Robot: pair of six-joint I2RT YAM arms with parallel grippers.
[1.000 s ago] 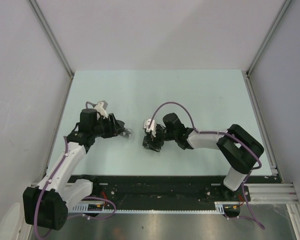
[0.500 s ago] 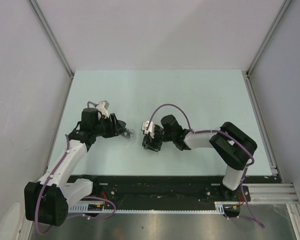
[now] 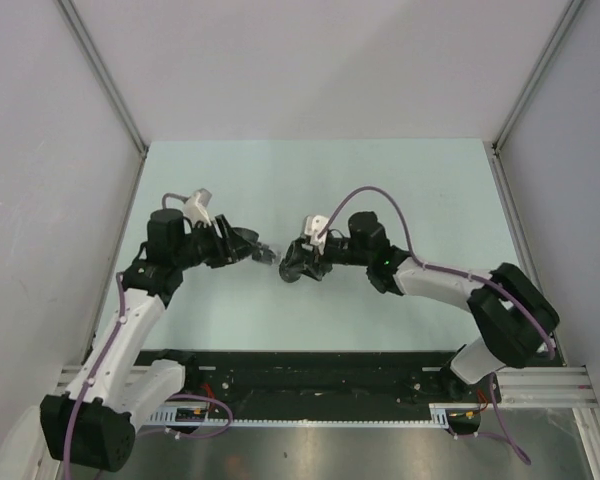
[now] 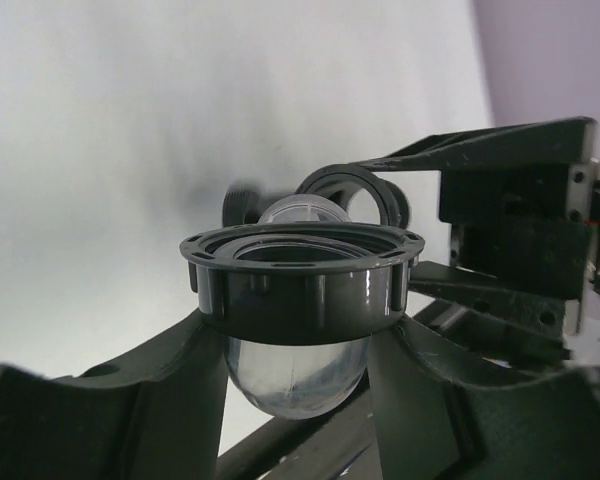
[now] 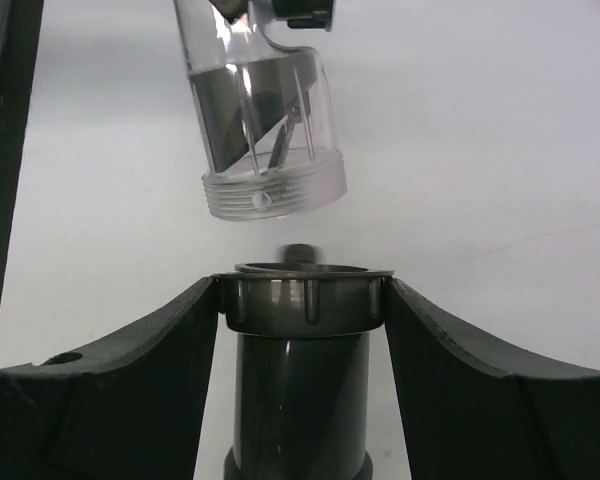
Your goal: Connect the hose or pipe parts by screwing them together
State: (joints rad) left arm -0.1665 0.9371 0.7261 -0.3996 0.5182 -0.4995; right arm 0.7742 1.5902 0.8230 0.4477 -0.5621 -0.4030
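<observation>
Rising over the last second, the left end effector, clamped on the clear threaded connector, now meets the right end effector gripping the dark grey fitting above the tabletop, with the threads tilted and just apart.

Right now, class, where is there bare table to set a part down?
Bare: the far half of the table, beyond both arms, and the near patch between them. Crowded: the centre, around the left end effector and right end effector.
</observation>
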